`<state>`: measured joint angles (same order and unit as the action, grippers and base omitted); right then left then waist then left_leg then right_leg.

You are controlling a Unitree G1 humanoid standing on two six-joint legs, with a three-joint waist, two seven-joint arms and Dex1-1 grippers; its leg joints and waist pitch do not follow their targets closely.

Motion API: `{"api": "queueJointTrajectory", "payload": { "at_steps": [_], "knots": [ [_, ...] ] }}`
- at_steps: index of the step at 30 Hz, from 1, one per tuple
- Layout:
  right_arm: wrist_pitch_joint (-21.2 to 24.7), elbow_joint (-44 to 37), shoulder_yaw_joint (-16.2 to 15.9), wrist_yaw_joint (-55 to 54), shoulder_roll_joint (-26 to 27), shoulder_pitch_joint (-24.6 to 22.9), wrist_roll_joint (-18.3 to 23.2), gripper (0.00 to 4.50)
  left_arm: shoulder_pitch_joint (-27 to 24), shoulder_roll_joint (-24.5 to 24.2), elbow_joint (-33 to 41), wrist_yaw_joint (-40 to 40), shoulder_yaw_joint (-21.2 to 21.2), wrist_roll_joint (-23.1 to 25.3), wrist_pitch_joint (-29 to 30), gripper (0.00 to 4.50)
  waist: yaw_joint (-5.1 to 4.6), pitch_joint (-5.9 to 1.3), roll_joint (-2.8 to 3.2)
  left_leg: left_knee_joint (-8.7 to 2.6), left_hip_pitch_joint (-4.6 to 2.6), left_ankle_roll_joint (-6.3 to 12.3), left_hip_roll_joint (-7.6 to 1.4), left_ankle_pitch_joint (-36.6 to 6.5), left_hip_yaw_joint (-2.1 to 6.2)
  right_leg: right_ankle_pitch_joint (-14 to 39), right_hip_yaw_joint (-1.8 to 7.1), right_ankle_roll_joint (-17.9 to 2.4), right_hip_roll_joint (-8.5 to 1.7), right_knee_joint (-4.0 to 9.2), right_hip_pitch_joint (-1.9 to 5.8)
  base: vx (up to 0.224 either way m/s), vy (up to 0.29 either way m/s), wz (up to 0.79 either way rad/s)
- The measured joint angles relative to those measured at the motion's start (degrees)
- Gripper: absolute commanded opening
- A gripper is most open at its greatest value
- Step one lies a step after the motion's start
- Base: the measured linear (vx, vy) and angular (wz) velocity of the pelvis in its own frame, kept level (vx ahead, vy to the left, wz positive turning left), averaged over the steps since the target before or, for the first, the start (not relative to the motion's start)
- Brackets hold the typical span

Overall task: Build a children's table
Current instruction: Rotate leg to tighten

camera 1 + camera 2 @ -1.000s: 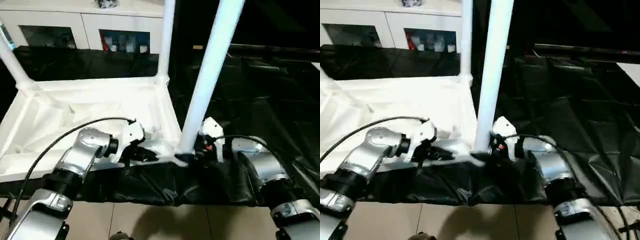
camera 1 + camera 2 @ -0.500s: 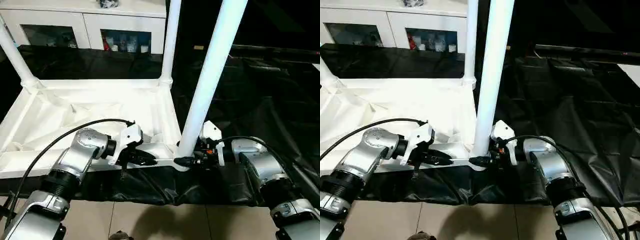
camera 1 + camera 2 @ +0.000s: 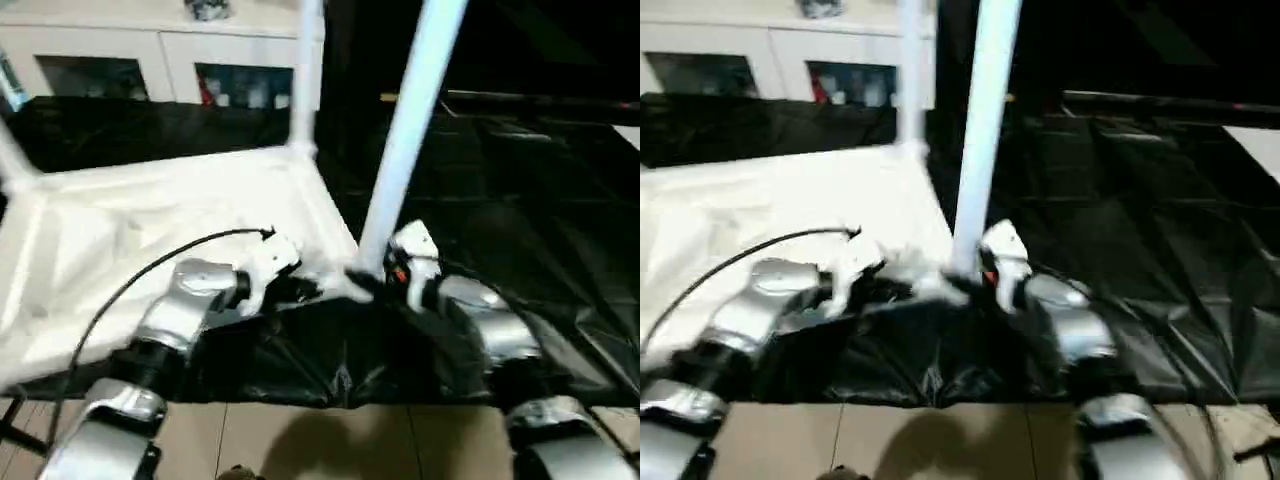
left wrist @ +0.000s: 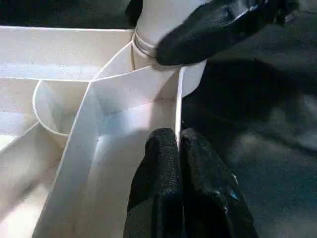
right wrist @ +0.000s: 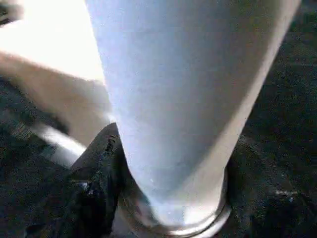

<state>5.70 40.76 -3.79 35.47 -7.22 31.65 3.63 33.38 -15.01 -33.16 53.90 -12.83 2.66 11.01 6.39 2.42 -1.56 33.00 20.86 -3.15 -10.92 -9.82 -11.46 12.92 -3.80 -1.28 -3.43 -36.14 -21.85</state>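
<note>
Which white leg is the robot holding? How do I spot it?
Find the big white table top lying upside down on the black sheet. At its corner nearest the robot's right arm stands a leg. Unlike the far leg, it has the right tool around its base.

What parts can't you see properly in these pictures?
- Near leg: its upper end is cut off by the left eye picture's edge.
- Left claw on the tabletop rim: blurred in the eye views.
- Cabinet contents: too blurred and small.
- Right claw: the leg hides its grip.
</note>
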Motion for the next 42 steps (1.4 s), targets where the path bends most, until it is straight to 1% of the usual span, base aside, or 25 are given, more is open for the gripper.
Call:
{"api": "queueJointTrajectory", "payload": {
  "at_steps": [3, 4, 5, 7, 10, 12, 13, 15, 16, 18, 21, 23, 27, 28, 29, 30, 32, 33, 37, 40, 41, 42],
  "knots": [
    [-0.3, 0.55, 1.15, -6.73, 2.1, 0.41, -1.31, 2.63, 0.86, 2.16, -1.03, -3.42, 0.16, 1.04, 0.52, 0.0, 0.03, -0.05, 0.07, -0.04, 0.02, 0.02, 0.03, -0.02, 0.0, 0.03, 0.01, 0.05, -0.02, 0.03, -0.01, 0.0, 0.0, 0.0],
    [-0.66, 0.62, 1.16, -7.51, 2.38, 0.41, -1.7, 2.63, 0.91, 2.34, -1.14, -3.61, 0.27, 1.16, 0.52, 0.0, 0.05, -0.06, 0.09, -0.07, 0.02, 0.02, 0.03, -0.01, 0.0, 0.04, 0.01, 0.06, -0.02, 0.04, -0.02, 0.0, 0.0, 0.0],
    [-0.91, 0.7, 1.2, -7.82, 2.57, 0.41, -1.99, 3.18, 0.91, 2.42, -1.16, -3.63, 0.36, 1.27, 0.52, 0.0, 0.06, -0.06, 0.1, -0.08, 0.02, 0.02, 0.03, -0.01, 0.0, 0.04, 0.01, 0.07, -0.01, 0.04, -0.02, 0.0, 0.0, 0.0],
    [-1.08, 0.75, 1.26, -7.9, 2.81, 0.4, -2.06, 3.39, 0.93, 2.44, -1.16, -3.61, 0.34, 1.38, 0.53, 0.0, 0.04, -0.06, 0.1, -0.08, 0.03, 0.02, 0.03, -0.01, 0.0, 0.04, 0.01, 0.07, -0.01, 0.04, -0.02, 0.0, 0.0, 0.0],
    [-1.18, 0.77, 1.26, -7.6, 2.93, 0.4, -2.02, 3.51, 0.92, 2.38, -1.08, -3.13, 0.08, 1.55, 0.52, 0.0, 0.0, -0.05, 0.07, -0.06, 0.04, 0.02, 0.04, -0.02, 0.0, 0.04, 0.02, 0.07, -0.02, 0.05, -0.02, 0.0, 0.0, 0.0],
    [-1.3, 0.73, 1.22, -5.56, 2.38, 0.4, -1.91, 3.84, 0.91, 1.96, -0.96, -2.19, -0.06, 1.56, 0.11, 0.0, 0.0, -0.04, 0.05, -0.07, 0.09, 0.03, 0.04, -0.02, 0.0, 0.04, 0.01, 0.07, -0.02, 0.08, -0.06, 0.0, 0.0, 0.0],
    [-1.31, 0.43, 0.92, -4.09, 1.72, 0.31, -1.92, 3.84, 0.9, 1.8, -0.84, -1.7, -0.08, 1.54, 0.09, 0.0, 0.01, -0.03, 0.05, -0.07, 0.11, 0.05, 0.03, -0.04, 0.0, 0.05, 0.01, 0.08, -0.02, 0.08, -0.07, 0.0, 0.0, 0.0],
    [-1.33, -0.82, -1.01, 2.53, -1.49, -0.03, -1.71, 3.91, 0.29, 1.0, 0.18, 0.72, -0.18, 1.13, -0.09, 0.0, 0.04, -0.03, 0.05, -0.11, 0.17, 0.1, 0.03, -0.07, 0.0, 0.06, -0.02, 0.09, -0.01, 0.16, -0.09, 0.0, 0.0, 0.0],
    [-1.31, -1.36, -1.51, 4.61, -2.36, -0.17, -1.69, 4.07, 0.08, 0.49, 0.65, 1.86, -0.35, 0.72, -0.09, 0.0, 0.07, -0.03, 0.05, -0.14, 0.18, 0.11, 0.02, -0.08, 0.0, 0.08, -0.03, 0.1, 0.0, 0.16, -0.1, 0.0, 0.0, 0.0],
    [-1.35, -2.02, -2.65, 9.29, -3.87, -0.22, -1.49, 4.07, -0.39, -0.77, 1.17, 4.73, -0.49, -0.15, -0.51, 0.0, 0.2, -0.03, 0.06, -0.17, 0.2, 0.11, 0.0, -0.07, 0.0, 0.09, -0.06, 0.08, 0.01, 0.15, -0.13, 0.0, 0.0, 0.0],
    [-1.52, -3.65, -4.46, 18.32, -6.77, -0.58, 0.03, 4.07, -0.93, -3.02, 1.54, 9.33, -0.61, -1.26, -1.96, 0.0, 0.38, 0.02, 0.03, -0.13, 0.23, 0.11, 0.0, -0.06, 0.0, 0.09, -0.07, 0.08, 0.0, 0.15, -0.13, 0.0, 0.0, 0.0],
    [-1.34, -4.34, -5.0, 22.3, -7.95, -0.64, 0.78, 4.07, -1.04, -3.87, 1.53, 11.56, -0.67, -1.76, -2.3, 0.0, 0.47, 0.05, -0.01, -0.07, 0.23, 0.11, 0.0, -0.07, 0.0, 0.08, -0.07, 0.08, 0.0, 0.15, -0.12, 0.0, 0.0, 0.0],
    [0.03, -6.54, -5.91, 30.41, -10.39, -0.63, 2.7, 4.07, -1.06, -5.12, 1.51, 15.56, -0.88, -2.41, -2.6, 0.0, 0.96, 0.1, -0.1, -0.03, 0.25, 0.13, -0.01, -0.08, 0.0, 0.08, -0.06, 0.08, 0.0, 0.14, -0.12, 0.0, 0.0, 0.0],
    [0.49, -7.13, -6.16, 32.23, -11.01, -0.62, 3.09, 3.92, -1.05, -5.51, 1.49, 16.53, -1.0, -2.69, -2.59, 0.0, 1.03, 0.11, -0.11, -0.04, 0.25, 0.13, -0.01, -0.08, 0.0, 0.08, -0.07, 0.08, 0.0, 0.14, -0.12, 0.0, 0.0, 0.0],
    [1.05, -7.59, -6.66, 34.27, -11.73, -0.59, 3.43, 3.92, -1.05, -5.91, 1.48, 17.61, -1.21, -2.98, -2.6, 0.0, 1.24, 0.13, -0.14, -0.04, 0.25, 0.14, -0.01, -0.09, 0.0, 0.09, -0.07, 0.08, 0.0, 0.14, -0.12, 0.0, 0.0, 0.0],
    [1.62, -8.26, -7.44, 36.7, -12.28, -0.59, 3.64, 3.83, -1.05, -6.31, 1.48, 19.0, -1.39, -3.09, -2.73, 0.0, 1.64, 0.14, -0.17, -0.04, 0.26, 0.15, -0.02, -0.1, 0.0, 0.09, -0.08, 0.08, 0.0, 0.14, -0.13, 0.0, 0.0, 0.0],
    [2.33, -8.55, -7.84, 38.7, -12.66, -0.47, 3.93, 3.57, -1.05, -6.83, 1.47, 20.53, -1.58, -3.27, -2.97, 0.0, 1.88, 0.18, -0.26, -0.04, 0.26, 0.16, -0.03, -0.1, 0.0, 0.09, -0.09, 0.08, 0.0, 0.14, -0.13, 0.0, 0.0, 0.0],
    [2.48, -8.58, -7.94, 39.29, -12.65, -0.47, 4.14, 3.57, -1.05, -7.08, 1.46, 21.29, -1.62, -3.41, -2.97, 0.0, 1.91, 0.2, -0.3, -0.03, 0.26, 0.16, -0.02, -0.1, 0.0, 0.09, -0.08, 0.08, 0.0, 0.14, -0.13, 0.0, 0.0, 0.0],
    [2.57, -8.76, -8.4, 40.87, -12.67, -0.47, 4.25, 3.17, -1.05, -7.68, 1.47, 23.33, -1.65, -3.76, -2.46, 0.0, 1.89, 0.22, -0.33, -0.01, 0.26, 0.16, -0.02, -0.11, 0.0, 0.09, -0.08, 0.08, -0.01, 0.14, -0.12, 0.0, 0.0, 0.0],
    [2.87, -9.16, -8.63, 41.27, -12.7, -0.52, 4.23, 3.05, -1.05, -8.02, 1.48, 24.38, -1.76, -4.04, -2.25, 0.0, 1.91, 0.22, -0.34, -0.02, 0.27, 0.16, -0.02, -0.11, 0.0, 0.09, -0.08, 0.08, -0.01, 0.14, -0.13, 0.0, 0.0, 0.0],
    [2.9, -9.21, -8.72, 41.42, -12.7, -0.53, 4.24, 2.84, -1.05, -8.1, 1.47, 24.62, -1.76, -4.05, -2.23, 0.0, 1.93, 0.22, -0.33, -0.02, 0.27, 0.16, -0.02, -0.11, 0.0, 0.09, -0.08, 0.08, -0.01, 0.14, -0.13, 0.0, 0.0, 0.0],
    [2.92, -9.22, -8.74, 41.44, -12.71, -0.54, 4.24, 2.76, -1.05, -8.11, 1.47, 24.7, -1.77, -4.06, -2.23, 0.0, 1.96, 0.22, -0.33, -0.02, 0.27, 0.16, -0.02, -0.11, 0.0, 0.09, -0.08, 0.08, -0.01, 0.14, -0.13, 0.0, 0.0, 0.0]
  ]
}}
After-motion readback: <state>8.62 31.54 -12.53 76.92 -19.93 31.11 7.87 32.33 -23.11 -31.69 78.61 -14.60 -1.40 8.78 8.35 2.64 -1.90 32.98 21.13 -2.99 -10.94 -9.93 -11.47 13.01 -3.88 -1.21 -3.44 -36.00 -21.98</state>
